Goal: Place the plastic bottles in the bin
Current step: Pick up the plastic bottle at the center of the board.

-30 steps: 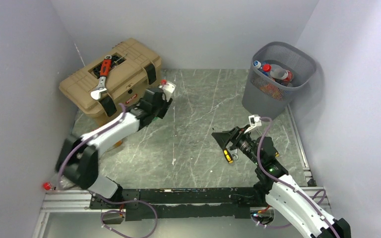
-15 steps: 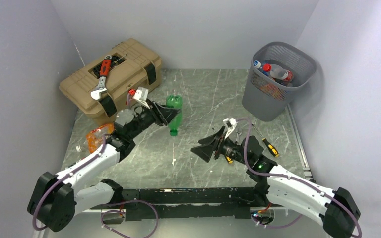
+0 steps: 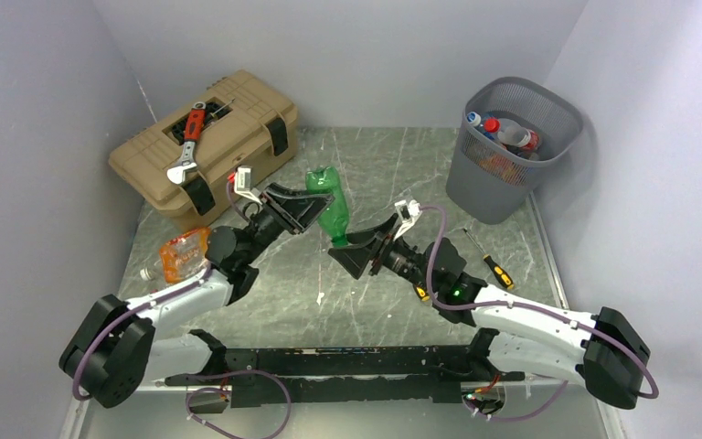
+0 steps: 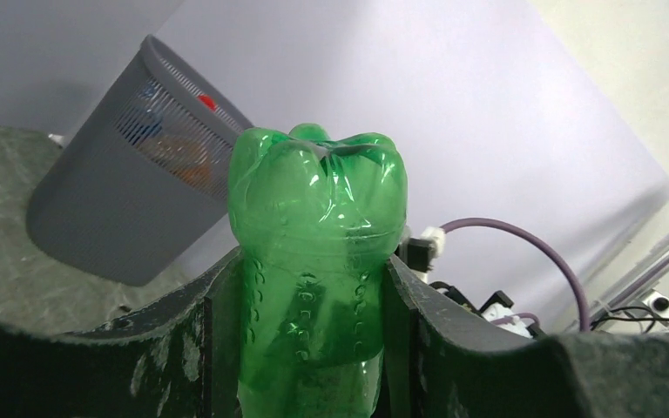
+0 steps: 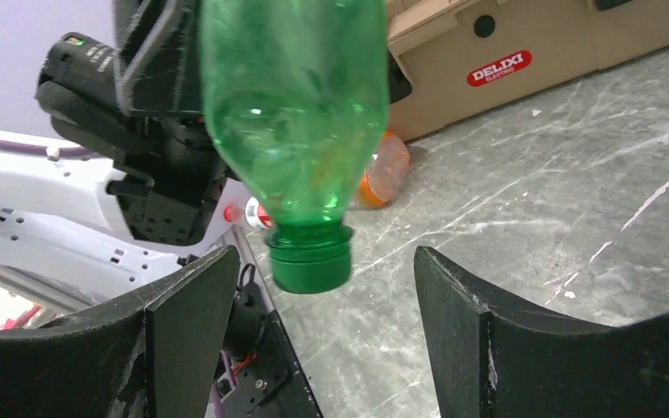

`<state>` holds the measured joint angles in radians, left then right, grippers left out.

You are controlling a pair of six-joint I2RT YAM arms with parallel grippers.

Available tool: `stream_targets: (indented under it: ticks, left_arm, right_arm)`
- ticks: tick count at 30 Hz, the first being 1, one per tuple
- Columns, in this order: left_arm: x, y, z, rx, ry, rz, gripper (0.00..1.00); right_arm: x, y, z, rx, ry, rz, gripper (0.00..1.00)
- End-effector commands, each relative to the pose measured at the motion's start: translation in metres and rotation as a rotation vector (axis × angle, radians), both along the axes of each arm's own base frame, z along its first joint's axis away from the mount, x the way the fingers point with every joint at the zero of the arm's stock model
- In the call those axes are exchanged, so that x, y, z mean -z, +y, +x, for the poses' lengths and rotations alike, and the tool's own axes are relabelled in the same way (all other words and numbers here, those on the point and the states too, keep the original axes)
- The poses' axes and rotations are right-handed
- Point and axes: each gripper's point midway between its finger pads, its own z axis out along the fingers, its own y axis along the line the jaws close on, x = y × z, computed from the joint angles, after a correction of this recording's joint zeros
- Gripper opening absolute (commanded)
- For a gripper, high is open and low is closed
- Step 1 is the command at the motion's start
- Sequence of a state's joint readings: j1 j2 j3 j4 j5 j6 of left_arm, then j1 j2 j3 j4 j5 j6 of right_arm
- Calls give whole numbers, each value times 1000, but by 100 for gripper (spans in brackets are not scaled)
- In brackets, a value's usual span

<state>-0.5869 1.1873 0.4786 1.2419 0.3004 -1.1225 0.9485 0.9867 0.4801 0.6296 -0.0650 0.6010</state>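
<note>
Handover: green bottle (image 3: 332, 218) mid-air above the tabletop (image 3: 393, 174), cap (image 5: 310, 255) down.
Left gripper (image 3: 309, 208) clamped on it; right gripper (image 3: 358, 249) gapes around the cap. Close squarely there before you release left.

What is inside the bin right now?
The bin holds several plastic bottles; a red cap and a blue cap show near its rim. How many lie underneath cannot be seen: the top ones and the mesh wall cover them.

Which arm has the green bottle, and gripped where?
The left gripper clamps the green bottle by its body, cap down. The right gripper is open either side of the cap, not gripping.
</note>
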Motion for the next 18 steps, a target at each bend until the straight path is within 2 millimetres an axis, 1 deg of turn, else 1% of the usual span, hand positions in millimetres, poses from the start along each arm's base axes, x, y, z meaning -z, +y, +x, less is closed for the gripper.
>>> stream_targets:
  ticks: [1, 3, 7, 12, 15, 17, 18]
  left_arm:
    - [-35, 11, -19, -5, -100, -80, 37]
    - [-35, 12, -20, -9, -111, -74, 37]
    - [-36, 11, -21, -3, -118, -78, 37]
    - [-36, 9, -22, 10, -120, -75, 37]
    - [-34, 9, -22, 0, -120, -57, 38]
    - [-33, 9, -22, -7, -124, -42, 42]
    - [-31, 8, -21, -9, -119, -30, 45]
  right_arm:
    - [-37, -4, 12, 79, -48, 94, 76]
    - [-42, -5, 12, 82, -51, 121, 75]
    - [-53, 10, 5, 8, -77, 111, 69]
    - [-54, 14, 5, -4, -84, 105, 59]
    - [-55, 17, 2, -29, -94, 101, 46]
    - [-56, 20, -2, -57, -106, 104, 35]
    - [-58, 21, -5, -71, -114, 107, 31]
